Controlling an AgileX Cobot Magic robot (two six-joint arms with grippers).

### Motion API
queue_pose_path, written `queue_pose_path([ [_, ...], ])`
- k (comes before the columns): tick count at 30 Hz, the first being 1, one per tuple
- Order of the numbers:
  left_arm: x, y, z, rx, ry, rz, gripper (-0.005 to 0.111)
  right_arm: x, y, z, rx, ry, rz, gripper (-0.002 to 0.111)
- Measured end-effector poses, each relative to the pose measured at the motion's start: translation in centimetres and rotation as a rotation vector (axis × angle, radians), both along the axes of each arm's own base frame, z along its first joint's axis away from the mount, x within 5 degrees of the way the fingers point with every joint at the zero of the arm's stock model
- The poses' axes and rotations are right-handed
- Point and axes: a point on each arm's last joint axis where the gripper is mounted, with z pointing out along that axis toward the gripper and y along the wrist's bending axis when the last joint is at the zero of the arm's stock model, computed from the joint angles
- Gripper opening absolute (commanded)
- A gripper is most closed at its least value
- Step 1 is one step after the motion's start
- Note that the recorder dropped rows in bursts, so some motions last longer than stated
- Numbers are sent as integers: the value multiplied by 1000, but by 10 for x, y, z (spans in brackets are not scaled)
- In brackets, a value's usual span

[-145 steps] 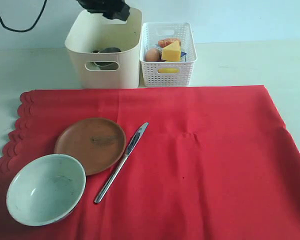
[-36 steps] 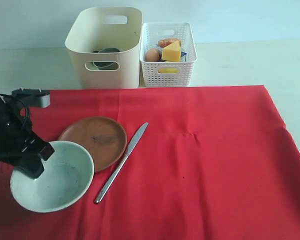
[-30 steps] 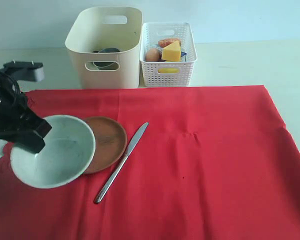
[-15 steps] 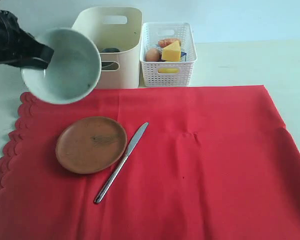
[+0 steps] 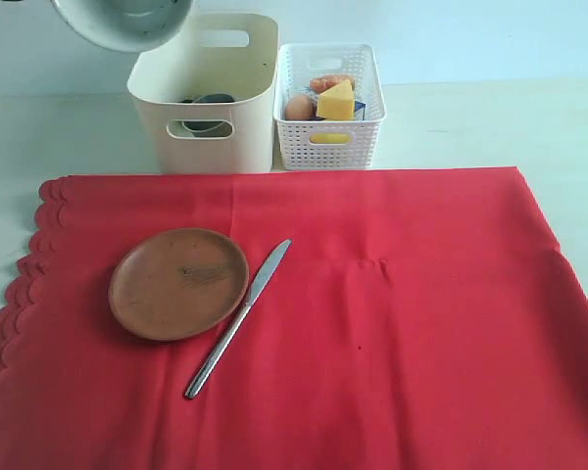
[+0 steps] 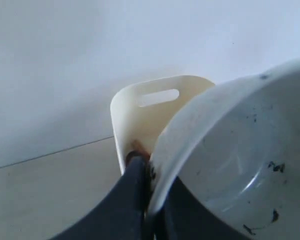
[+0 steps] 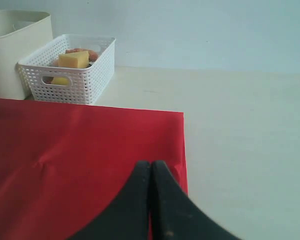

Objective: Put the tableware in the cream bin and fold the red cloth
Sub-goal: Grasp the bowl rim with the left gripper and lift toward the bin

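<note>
- A pale surface point(image 5: 470, 117) under a plain light wall; the red cloth point(image 5: 392, 323) lies spread flat across the lower frame.
- The left pincer point(image 6: 147, 172) pinches the rim of the pale green-white bowl point(image 6: 230, 165), held high at the exterior frame's upper left, beside the cream bin point(image 5: 245, 108).
- The right pincer point(image 7: 151, 165) hangs pressed together and empty over the cloth, near its edge.
- The step in hand appears to be binning the bowl: centre it over the bin's mouth, lower it inside before releasing, and keep clear of the dark things point(image 5: 214, 99) within.
- The brown plate point(image 5: 178, 284) and table knife point(image 5: 237, 318) lie on the cloth, centre left.
</note>
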Motion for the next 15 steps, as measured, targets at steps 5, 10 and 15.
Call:
queue_pose_path([
  [5, 38, -14, -11, 9, 78, -36, 0, 0, 0, 0, 0, 0, 0, 0],
  [10, 71, -27, -33, 20, 198, -84, 0, 0, 0, 0, 0, 0, 0, 0],
  [15, 100, -38, -61, -13, 311, -113, 0, 0, 0, 0, 0, 0, 0, 0],
])
